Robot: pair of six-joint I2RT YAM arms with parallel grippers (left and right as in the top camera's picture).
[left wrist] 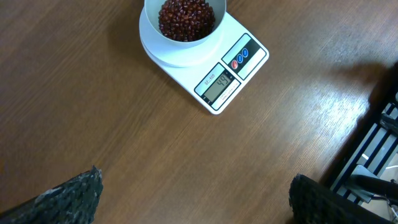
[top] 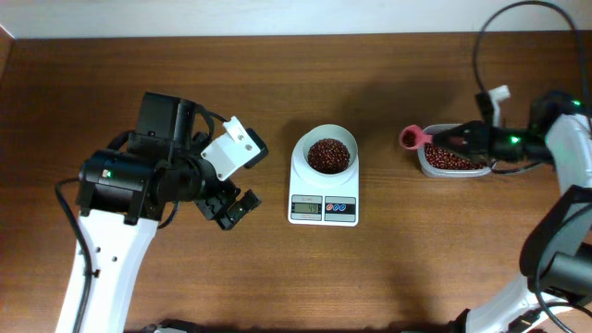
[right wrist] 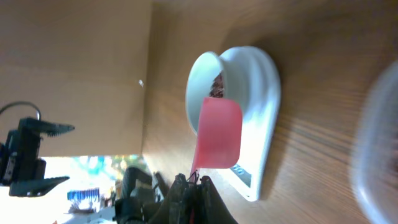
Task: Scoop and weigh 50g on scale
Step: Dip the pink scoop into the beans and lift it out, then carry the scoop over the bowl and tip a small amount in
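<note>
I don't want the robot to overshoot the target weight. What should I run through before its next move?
1. Right hand shut on the pink plastic scoop: ok.
2. Scoop loaded: not ok, it looks empty, at the clear plastic tub's left end.
3. Reading on the small white digital scale's grey display: it looks like 49.
4. Dark red-brown beans heaped inside the round white bowl, none seen spilled beside the scale: ok.
5. Left hand open, apart from the scale: ok.
</note>
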